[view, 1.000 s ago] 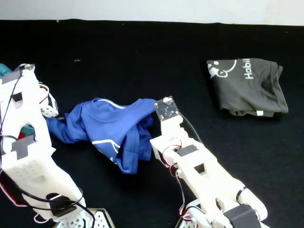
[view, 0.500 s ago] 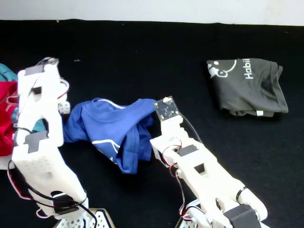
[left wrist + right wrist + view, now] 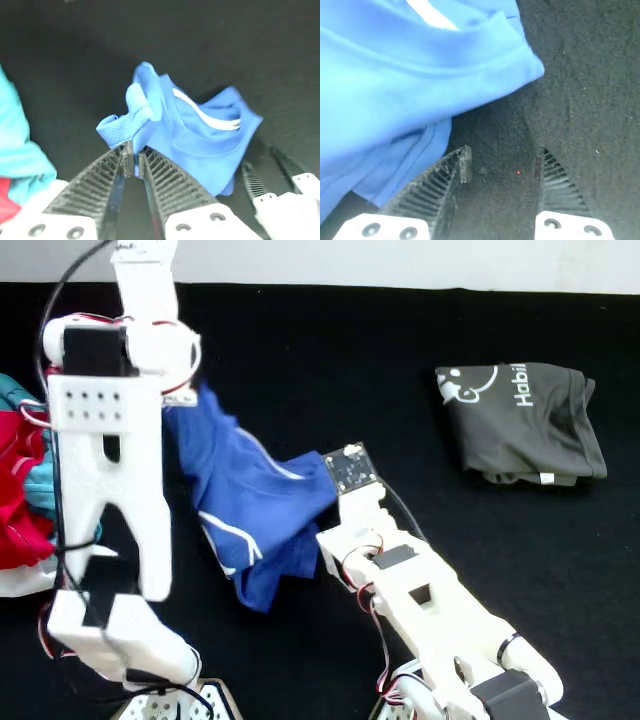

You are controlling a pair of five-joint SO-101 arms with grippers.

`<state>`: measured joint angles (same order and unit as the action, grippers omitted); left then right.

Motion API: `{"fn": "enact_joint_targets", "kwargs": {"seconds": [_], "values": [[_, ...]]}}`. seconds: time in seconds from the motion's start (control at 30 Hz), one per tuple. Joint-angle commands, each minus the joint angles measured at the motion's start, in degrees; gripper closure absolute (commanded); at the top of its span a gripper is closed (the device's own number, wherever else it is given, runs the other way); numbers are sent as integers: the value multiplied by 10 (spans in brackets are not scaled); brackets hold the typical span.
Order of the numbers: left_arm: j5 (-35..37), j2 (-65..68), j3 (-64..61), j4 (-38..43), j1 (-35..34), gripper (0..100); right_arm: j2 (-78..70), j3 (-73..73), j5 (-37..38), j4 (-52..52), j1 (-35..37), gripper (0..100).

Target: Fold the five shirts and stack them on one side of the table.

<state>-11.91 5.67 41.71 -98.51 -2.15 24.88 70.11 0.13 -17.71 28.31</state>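
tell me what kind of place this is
Probably a robot test bench for laundry folding: black-covered table, white left arm and right arm, a folded black shirt, a crumpled blue shirt.

Bright, even lighting throughout, with soft, faint shadows.

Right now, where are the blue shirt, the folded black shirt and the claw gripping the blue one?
blue shirt (image 3: 258, 502), high view, middle of the cloth.
black shirt (image 3: 528, 425), high view, centre of its folded top.
left gripper (image 3: 135, 159), left wrist view, between its fingertips pinching blue cloth.
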Motion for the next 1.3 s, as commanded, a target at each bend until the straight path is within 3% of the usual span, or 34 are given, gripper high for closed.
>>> {"fn": "enact_joint_targets", "kwargs": {"seconds": [0.0, 0.13, 0.23, 0.37, 0.43, 0.57, 0.7, 0.9, 1.1, 1.27], "values": [[5, -44, 31, -3, 59, 992, 5, -13, -23, 9, -51, 786], [4, -51, 31, 12, 144, 992, 23, -28, -128, -6, -159, 786], [3, -51, 31, 49, 197, 991, 68, -31, -167, -40, -202, 786], [3, -50, 29, 57, 269, 979, 143, -5, -171, -45, -210, 786], [4, -48, 22, 56, 291, 920, 182, 15, -171, -44, -210, 786], [5, -36, -12, 54, 314, 787, 250, 49, -170, -43, -209, 786], [4, -31, -14, 48, 308, 790, 281, 69, -168, -42, -209, 786], [3, -7, -25, 21, 184, 790, 281, 66, -170, -42, -210, 786], [3, 61, -140, -4, 17, 790, 275, 71, -165, -13, -206, 786], [4, 44, -194, -19, -75, 790, 205, 38, -108, -15, -206, 786]]}}
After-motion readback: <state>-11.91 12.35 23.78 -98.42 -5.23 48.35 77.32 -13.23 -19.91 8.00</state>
